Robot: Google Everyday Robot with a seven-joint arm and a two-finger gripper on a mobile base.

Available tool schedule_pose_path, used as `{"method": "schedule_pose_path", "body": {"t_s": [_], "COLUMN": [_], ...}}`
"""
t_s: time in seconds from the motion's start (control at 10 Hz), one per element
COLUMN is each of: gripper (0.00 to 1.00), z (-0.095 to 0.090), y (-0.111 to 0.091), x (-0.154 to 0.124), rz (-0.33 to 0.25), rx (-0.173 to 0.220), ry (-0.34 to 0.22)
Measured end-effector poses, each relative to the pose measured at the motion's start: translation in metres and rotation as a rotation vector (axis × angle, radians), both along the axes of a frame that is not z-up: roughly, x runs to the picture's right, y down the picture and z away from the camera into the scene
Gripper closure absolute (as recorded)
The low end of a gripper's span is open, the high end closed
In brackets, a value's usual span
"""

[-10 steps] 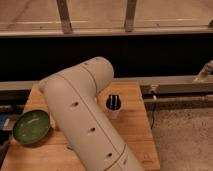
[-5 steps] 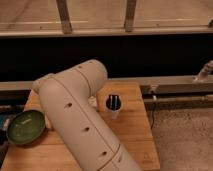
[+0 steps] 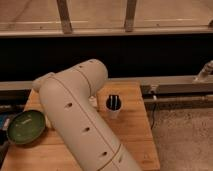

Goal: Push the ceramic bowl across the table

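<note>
The gripper is hidden behind the bulky white arm (image 3: 82, 125), its state impossible to tell, while the green bowl (image 3: 26, 127) sits at the bench's (image 3: 135, 125) left edge, where a further leftward shove risks tipping it off.

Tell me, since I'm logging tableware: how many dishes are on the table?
2: the ceramic bowl at the table's left edge, the white cup near its middle. The arm may hide others and hides the gripper.
</note>
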State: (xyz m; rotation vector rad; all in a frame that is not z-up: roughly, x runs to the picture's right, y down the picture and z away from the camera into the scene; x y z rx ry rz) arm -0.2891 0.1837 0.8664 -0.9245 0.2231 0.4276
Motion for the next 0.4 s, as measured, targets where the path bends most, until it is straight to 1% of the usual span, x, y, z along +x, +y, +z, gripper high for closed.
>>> {"method": "schedule_pose_path", "body": {"t_s": [0.4], "gripper": [0.21], "z": [-0.0011], "y": [-0.0009], "x": [-0.0005], "rz": [-0.001], "rx": [0.0], "ry": [-0.001]}}
